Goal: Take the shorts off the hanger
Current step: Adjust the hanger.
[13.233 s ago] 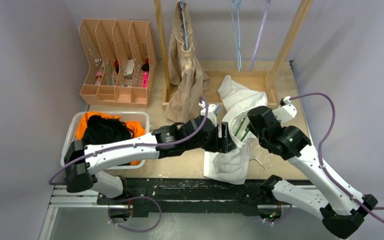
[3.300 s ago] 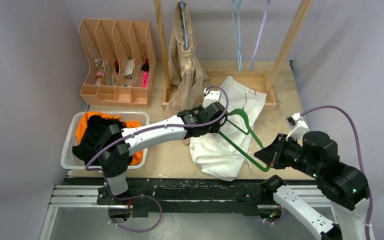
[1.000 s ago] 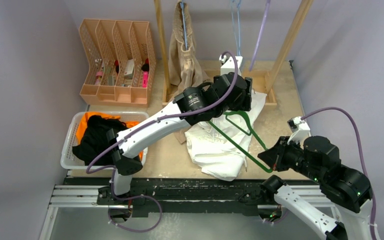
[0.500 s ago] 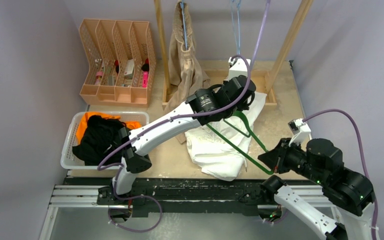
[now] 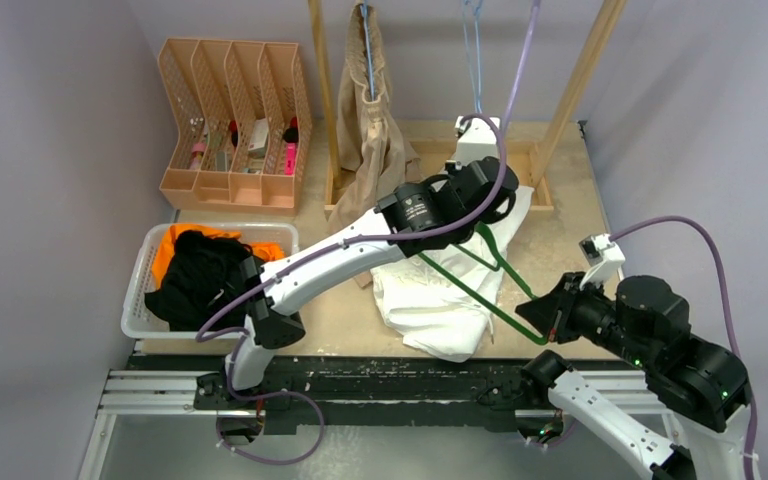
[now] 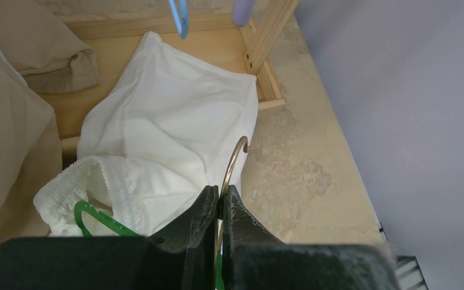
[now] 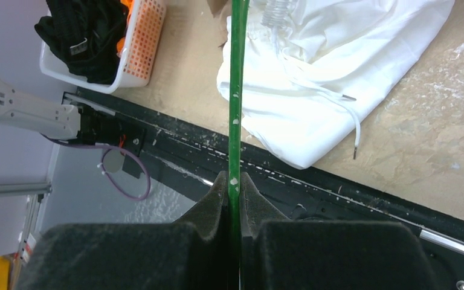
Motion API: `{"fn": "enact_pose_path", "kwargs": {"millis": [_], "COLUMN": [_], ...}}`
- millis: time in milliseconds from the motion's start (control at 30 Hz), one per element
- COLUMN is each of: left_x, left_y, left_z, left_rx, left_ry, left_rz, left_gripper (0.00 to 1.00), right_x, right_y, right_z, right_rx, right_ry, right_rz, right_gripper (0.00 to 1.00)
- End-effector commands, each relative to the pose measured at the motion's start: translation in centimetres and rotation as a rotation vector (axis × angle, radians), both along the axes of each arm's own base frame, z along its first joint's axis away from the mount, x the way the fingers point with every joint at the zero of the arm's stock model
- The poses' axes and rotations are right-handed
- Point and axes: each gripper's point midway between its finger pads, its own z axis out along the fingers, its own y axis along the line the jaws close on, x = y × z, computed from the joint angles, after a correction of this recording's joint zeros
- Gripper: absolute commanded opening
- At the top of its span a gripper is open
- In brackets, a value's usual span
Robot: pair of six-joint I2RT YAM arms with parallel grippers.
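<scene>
A green hanger [image 5: 480,290] slants across the white shorts [image 5: 430,305], which lie crumpled on the table. My left gripper [image 5: 495,205] is shut on the hanger's brass hook [image 6: 234,160], high above the white shorts [image 6: 169,133]. My right gripper [image 5: 540,318] is shut on the hanger's green bar [image 7: 235,72] at its near end. Beige shorts [image 5: 370,130] hang on a blue hanger from the rack. Orange shorts [image 5: 170,245] and black shorts [image 5: 205,270] lie in the basket.
The white basket [image 5: 138,300] sits at the left. A peach file organiser [image 5: 230,120] stands at the back left. The wooden rack [image 5: 575,85] holds a bare blue hanger [image 5: 475,70] and a lilac one [image 5: 520,70].
My left gripper has closed on the hanger's hook after reaching to the back right. The right gripper keeps its hold on the green bar and has moved aside and up.
</scene>
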Motion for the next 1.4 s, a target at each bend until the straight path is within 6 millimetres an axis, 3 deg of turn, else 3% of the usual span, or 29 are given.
{"fn": "enact_pose_path", "kwargs": {"millis": [0,200,400,433,567,667,767,1033,1200,1367], "left_x": [1.8,1.7,1.0,0.9,0.2,-0.8,-1.6,-3.4,-4.0,-3.3], "left_y": [2.5,4.8,4.9,4.9,5.3,5.3,6.3,13.3,12.1,10.6], "left_z": [1.0,0.4,-0.1,0.0,1.4,2.7,5.0,9.4,10.3,9.7], "left_rx": [0.014,0.055,0.078,0.076,0.022,-0.057,-0.144,-0.28,-0.348,-0.343], "left_ry": [-0.078,-0.121,-0.139,-0.134,-0.122,-0.102,-0.1,-0.142,-0.118,-0.075], "left_rz": [0.199,0.352,0.381,0.375,0.334,0.264,0.233,0.274,0.143,0.09], "left_gripper": [0.0,0.0,0.0,0.05,0.42,0.62,0.67,0.74,0.76,0.78], "right_x": [0.5,1.2,1.7,1.7,1.6,1.5,1.4,1.2,1.8,2.3], "right_y": [0.3,0.9,1.0,1.0,0.7,0.4,0.4,0.2,0.7,1.4], "right_z": [2.7,3.7,4.8,4.8,4.5,4.6,4.9,6.9,6.5,6.3], "right_rx": [0.043,0.039,0.043,0.044,0.043,0.045,0.044,0.053,0.042,0.039], "right_ry": [-0.088,-0.105,-0.128,-0.125,-0.114,-0.118,-0.116,-0.152,-0.136,-0.13], "right_rz": [0.01,0.024,0.021,0.015,-0.001,-0.013,-0.009,-0.004,0.004,0.025], "right_gripper": [0.0,0.0,0.0,0.0,0.0,0.0,0.0,0.0,0.0,0.0]}}
